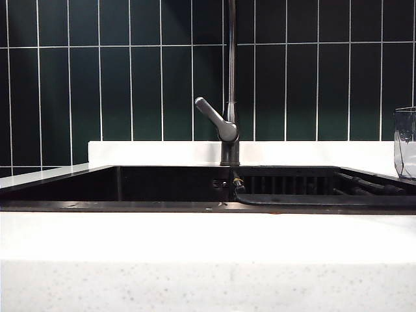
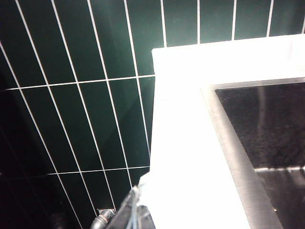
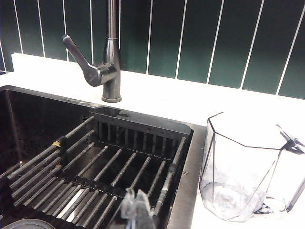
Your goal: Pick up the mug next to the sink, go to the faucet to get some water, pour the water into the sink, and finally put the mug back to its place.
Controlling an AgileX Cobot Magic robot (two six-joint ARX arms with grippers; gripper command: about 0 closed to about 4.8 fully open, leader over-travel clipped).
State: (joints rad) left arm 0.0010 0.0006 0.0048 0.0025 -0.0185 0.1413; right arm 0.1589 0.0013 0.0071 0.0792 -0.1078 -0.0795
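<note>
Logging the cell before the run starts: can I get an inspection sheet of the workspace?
Surface: white speckled counter, bare at the front edge.
Job's things: clear mug upright on the counter beside the sink, at the exterior view's far right; faucet behind the sink's middle, lever angled to the left; ribbed rack fills the sink's right part.
Clutter: nothing seen.
Grippers: left hand shut, over the counter left of the sink; right hand shut, above the rack, apart from the mug. Neither holds anything.
Cables: nothing seen.
Surroundings: dark green tiled wall behind.
</note>
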